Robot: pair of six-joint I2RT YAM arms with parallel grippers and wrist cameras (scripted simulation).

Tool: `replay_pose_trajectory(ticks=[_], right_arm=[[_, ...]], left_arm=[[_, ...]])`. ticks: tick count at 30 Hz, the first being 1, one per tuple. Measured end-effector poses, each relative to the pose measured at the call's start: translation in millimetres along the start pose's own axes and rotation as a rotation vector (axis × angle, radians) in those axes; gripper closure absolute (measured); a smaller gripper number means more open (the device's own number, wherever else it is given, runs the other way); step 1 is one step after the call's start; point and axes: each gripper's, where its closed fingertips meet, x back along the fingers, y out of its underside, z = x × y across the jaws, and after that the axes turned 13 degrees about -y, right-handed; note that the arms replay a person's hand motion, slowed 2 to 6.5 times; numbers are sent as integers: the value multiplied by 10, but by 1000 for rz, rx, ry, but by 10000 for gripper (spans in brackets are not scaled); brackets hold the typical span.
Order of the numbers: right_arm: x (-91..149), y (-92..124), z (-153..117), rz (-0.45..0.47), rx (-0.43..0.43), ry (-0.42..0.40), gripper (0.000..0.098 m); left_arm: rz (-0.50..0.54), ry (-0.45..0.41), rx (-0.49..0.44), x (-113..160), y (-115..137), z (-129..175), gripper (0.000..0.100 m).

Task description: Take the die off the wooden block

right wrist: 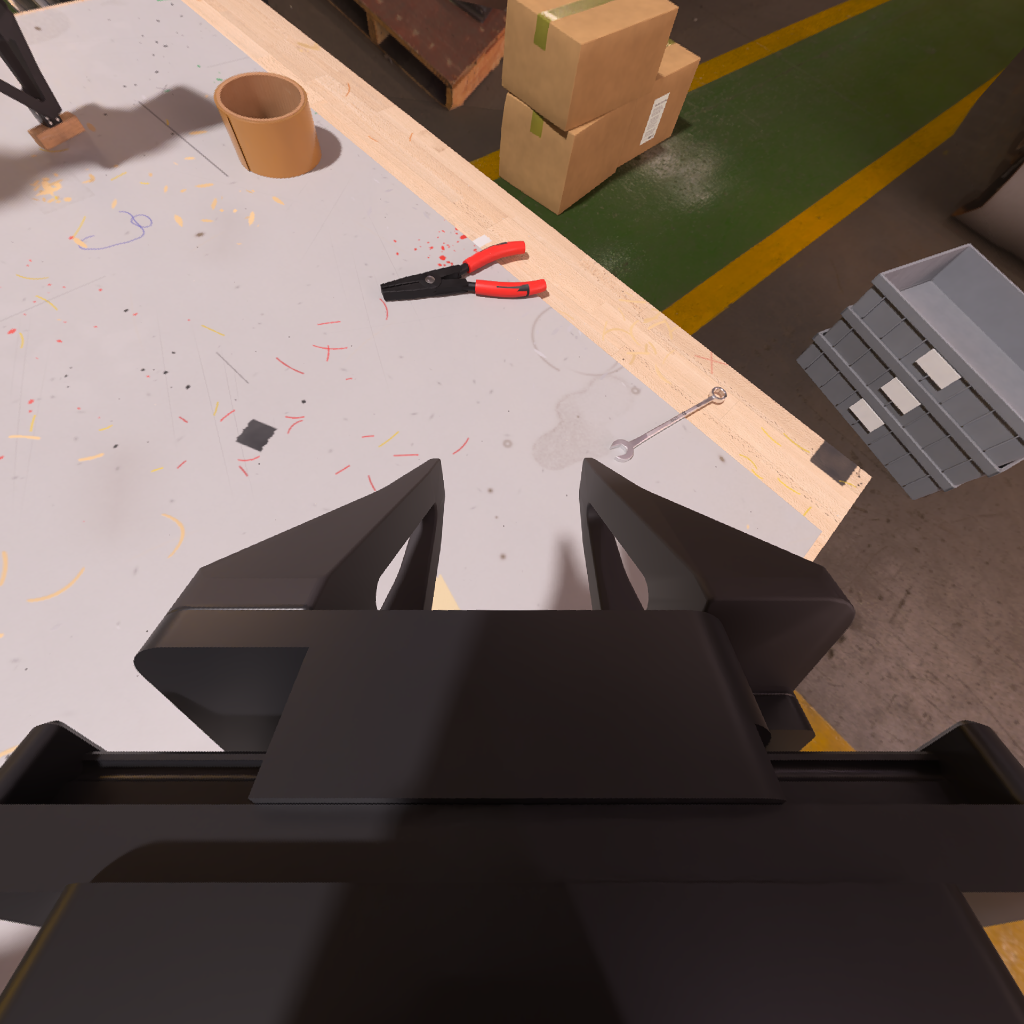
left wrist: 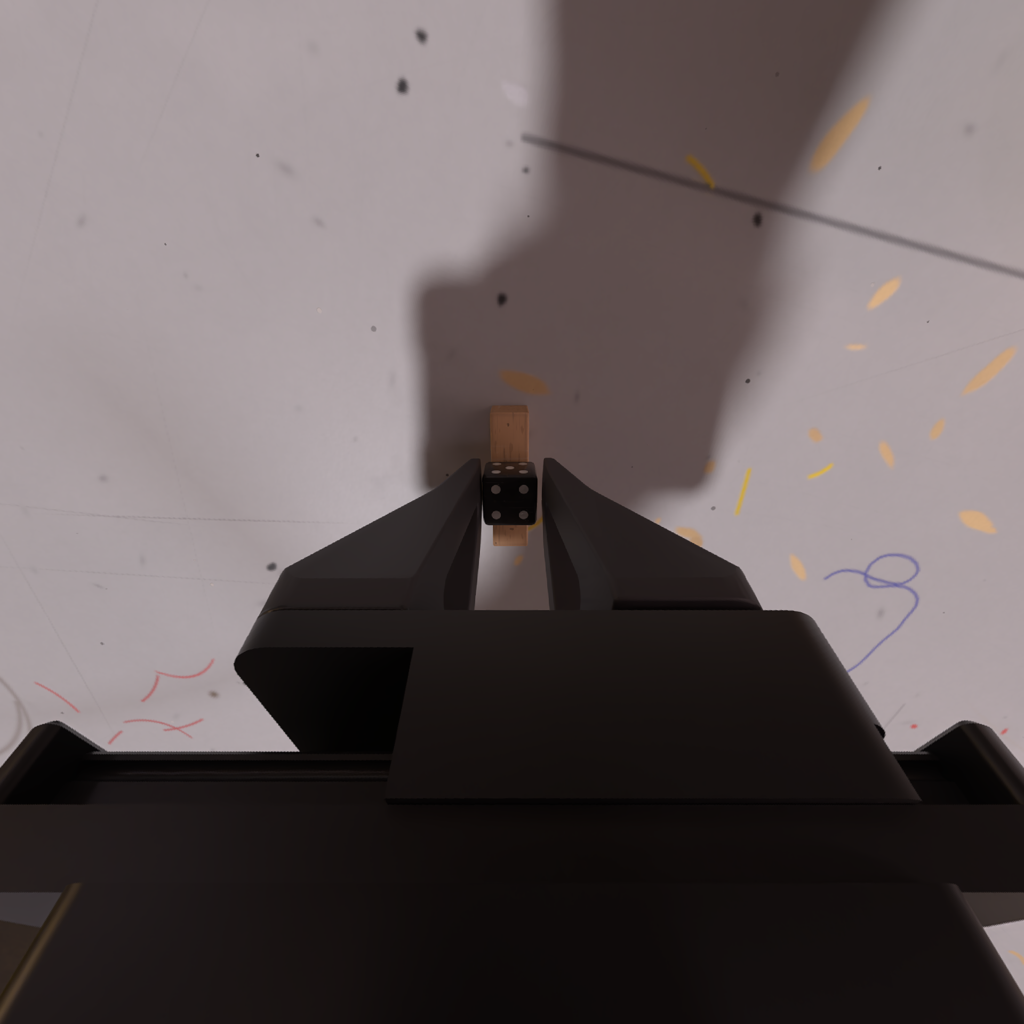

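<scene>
A black die point(left wrist: 510, 498) with white pips sits on a small wooden block point(left wrist: 508, 435) that lies on the grey table. My left gripper point(left wrist: 512, 471) straddles the die from above, its two fingers at the die's left and right sides but not yet closed on it. The die still rests over the block. In the right wrist view the block point(right wrist: 55, 132) shows far off at the top left, under the tip of the left arm. My right gripper point(right wrist: 511, 471) is open and empty above the table, far from the block.
A cardboard tube point(right wrist: 271, 130) stands near the block. Red-handled pliers point(right wrist: 460, 277) and a steel wrench point(right wrist: 667, 424) lie by the table's wooden edge point(right wrist: 554, 244). Cardboard boxes point(right wrist: 587, 100) and grey bins point(right wrist: 931, 377) sit on the floor beyond.
</scene>
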Motion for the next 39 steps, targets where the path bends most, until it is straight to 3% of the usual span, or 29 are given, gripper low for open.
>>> replay_pose_trajectory(ticks=[13,22,30,39], right_arm=[[-62,37,4,-33,9,1,562],[-103,67,6,-51,12,0,565],[-183,62,-44,-54,20,-20,572],[-409,-32,-337,-29,54,-129,590]], left_arm=[[21,17,-1,5,16,2,843],[183,82,23,207,-83,-42,843],[451,156,-44,869,-205,62,844],[751,413,-255,1978,-46,816,843]])
